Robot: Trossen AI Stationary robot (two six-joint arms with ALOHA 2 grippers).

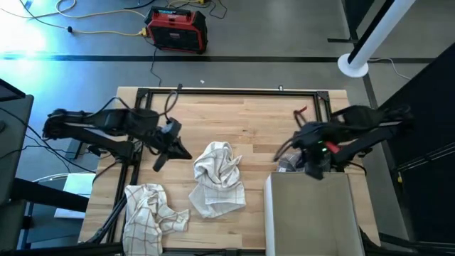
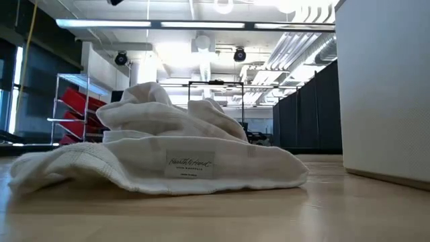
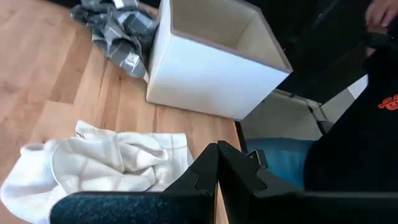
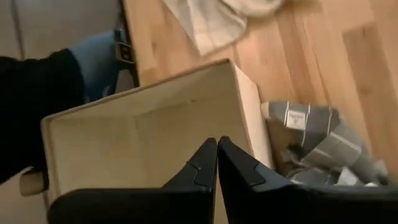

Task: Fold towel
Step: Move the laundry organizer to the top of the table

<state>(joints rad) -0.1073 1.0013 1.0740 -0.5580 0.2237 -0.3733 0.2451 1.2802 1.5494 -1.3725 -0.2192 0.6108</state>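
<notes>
A crumpled white towel (image 1: 219, 179) lies in a heap on the middle of the wooden table (image 1: 256, 121); it also shows in the low view (image 2: 161, 151) and in the left wrist view (image 3: 106, 165). My left gripper (image 1: 181, 151) hovers just left of the towel, shut and empty (image 3: 217, 155). My right gripper (image 1: 313, 171) hangs shut over the far rim of a beige box (image 1: 309, 213), its fingers (image 4: 217, 149) above the box's open inside (image 4: 143, 137).
A checked cloth (image 1: 149, 213) lies bunched at the near left corner. A grey striped cloth (image 4: 323, 146) lies against the box's far side. A person in jeans (image 3: 280, 162) and dark clothes stands at the table's near edge. Bare wood shows at the far side.
</notes>
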